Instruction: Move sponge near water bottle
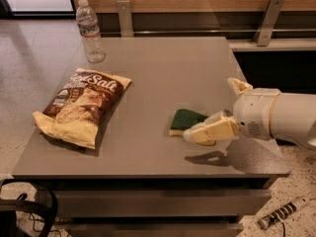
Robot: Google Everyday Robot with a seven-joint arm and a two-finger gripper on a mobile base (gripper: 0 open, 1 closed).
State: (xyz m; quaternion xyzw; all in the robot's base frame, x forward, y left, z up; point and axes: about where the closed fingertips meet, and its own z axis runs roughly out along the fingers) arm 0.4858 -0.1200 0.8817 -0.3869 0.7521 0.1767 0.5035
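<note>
The sponge (pixel 184 120), dark green on top with a pale yellow edge, lies flat on the grey table (pixel 163 63), right of centre. The water bottle (pixel 90 32) stands upright at the table's far left corner, far from the sponge. My gripper (pixel 209 108) comes in from the right on a white arm (pixel 276 115). It is open. Its near cream finger (pixel 211 131) hovers over the sponge's right front edge and casts a shadow on the table. The other finger (pixel 239 86) points up and back. Nothing is held.
A brown-and-yellow chip bag (pixel 81 105) lies on the table's left half, left of the sponge and nearer than the bottle. A wooden wall with metal brackets (pixel 269 14) runs behind the table. Cables (pixel 24 206) and a power strip (pixel 284 212) lie on the floor.
</note>
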